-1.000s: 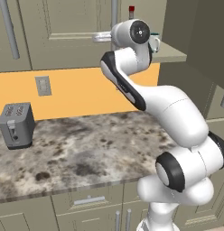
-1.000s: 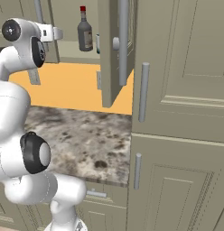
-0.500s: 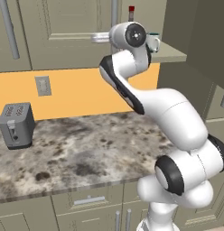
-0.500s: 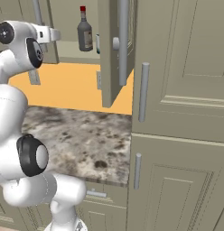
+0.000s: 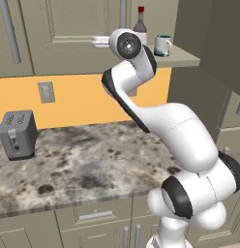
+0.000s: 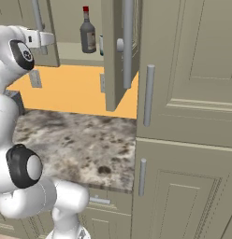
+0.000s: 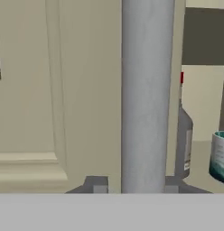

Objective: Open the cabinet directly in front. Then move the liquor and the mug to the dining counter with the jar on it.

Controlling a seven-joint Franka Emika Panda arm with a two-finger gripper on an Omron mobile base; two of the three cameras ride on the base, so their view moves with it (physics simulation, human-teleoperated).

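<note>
Here the gripper [image 7: 133, 185] straddles the cabinet [image 7: 50, 90] handle [image 7: 147, 90], seemingly clamped; liquor [image 7: 185, 140] and mug [image 7: 219, 155] stand beyond on the shelf [image 7: 197, 173].

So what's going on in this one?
The arm is reaching up at the cabinet. The gripper has a finger tip on each side of the left door's handle; whether it is clamped yet can't be told. That door looks slightly ajar, while the right door stands swung open. The liquor and mug stand side by side on the shelf, untouched.
</note>
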